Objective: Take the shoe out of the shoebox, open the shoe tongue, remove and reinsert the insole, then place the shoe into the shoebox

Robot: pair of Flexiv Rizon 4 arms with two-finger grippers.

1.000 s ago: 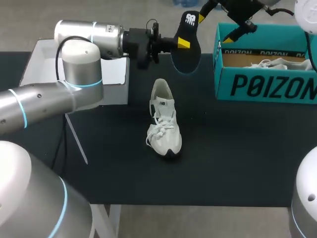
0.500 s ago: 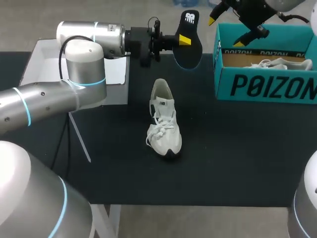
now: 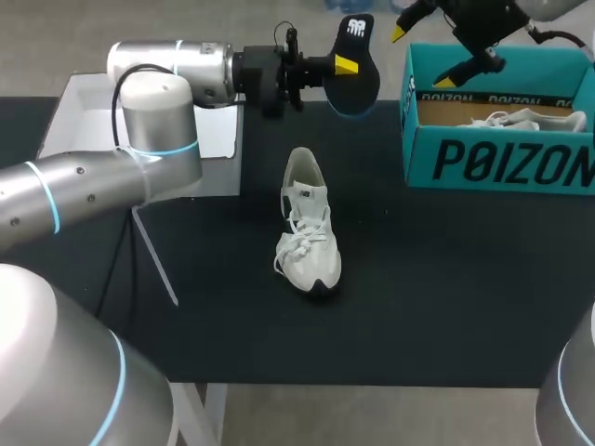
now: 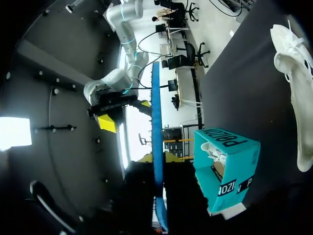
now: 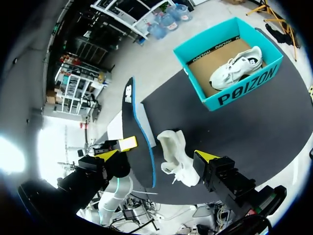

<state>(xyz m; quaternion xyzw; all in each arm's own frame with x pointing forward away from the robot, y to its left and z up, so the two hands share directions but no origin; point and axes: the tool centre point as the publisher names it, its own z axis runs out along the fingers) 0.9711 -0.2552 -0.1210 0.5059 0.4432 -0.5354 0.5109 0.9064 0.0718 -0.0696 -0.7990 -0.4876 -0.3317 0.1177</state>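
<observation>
The left claw (image 3: 344, 67) is clamped on a dark insole (image 3: 353, 74), one yellow tip flat against its face. It holds the insole on edge in the air above the far part of the black surface (image 3: 446, 297). In the left wrist view the insole's blue rim runs straight ahead of the fingers, edge-on.

The right claw (image 3: 424, 58) is spread wide and holds nothing. It hangs above the far left corner of the teal shoebox (image 3: 497, 163), just beside the insole but apart from it. In the right wrist view the insole stands between its open fingers without touching either one.

The white sneaker (image 3: 309, 232) stands on its sole near the middle of the surface, toe toward the near edge, laces loose. It sits well apart from the shoebox. The shoebox rests open at the far right of the surface, with a second sneaker (image 5: 235, 67) lying on its side inside. A white tray (image 3: 84, 116) sits at the far left, behind the left arm.
</observation>
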